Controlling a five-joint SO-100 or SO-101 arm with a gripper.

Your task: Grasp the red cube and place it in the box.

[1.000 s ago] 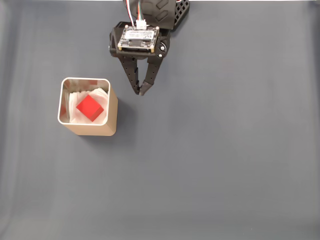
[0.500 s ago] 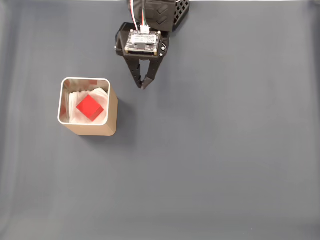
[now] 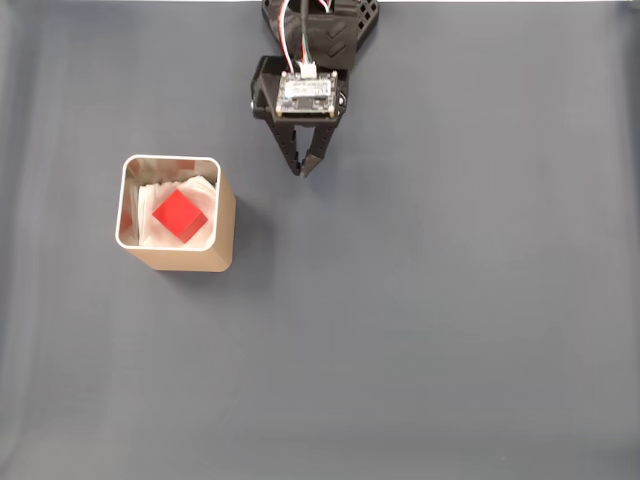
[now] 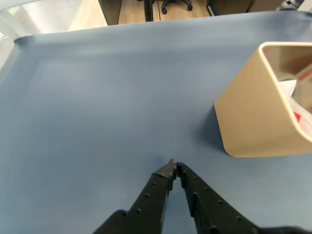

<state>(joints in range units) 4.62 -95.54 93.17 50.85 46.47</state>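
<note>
- Fixed view, looking straight down: the box (image 3: 226,225) stands upright on a dark blue-grey cloth (image 3: 430,330), left of centre. Tan outer wall, pale rim, white lining inside.
- The red cube (image 3: 179,215) lies inside the box, on the white lining, turned so its corners point toward the box walls. One top face shows, bright red, plain.
- The gripper (image 3: 303,171) is up and to the right of the box, well apart from it, with bare cloth between. Its tips point down the picture, away from the arm's base at the top edge.
- Both black fingers (image 3: 290,150) taper to one point; tips meet, nothing held between them. Jaws are closed and empty.
- A small circuit board (image 3: 305,93) with a white connector sits on top of the gripper body; coloured wires run from it up toward the top edge.
- Wrist view: the gripper (image 4: 174,165) enters from the bottom edge, its two perforated black fingers (image 4: 155,192) converging to a touching tip over the cloth (image 4: 97,107). Closed, nothing gripped.
- The box (image 4: 248,122) stands to the right of the fingertips, apart from them, cut off by the right edge. A sliver of the red cube (image 4: 296,116) shows inside against the white lining.
- Beyond the far edge of the cloth: wooden floor (image 4: 87,12) and the wheeled base of a chair (image 4: 176,5).
</note>
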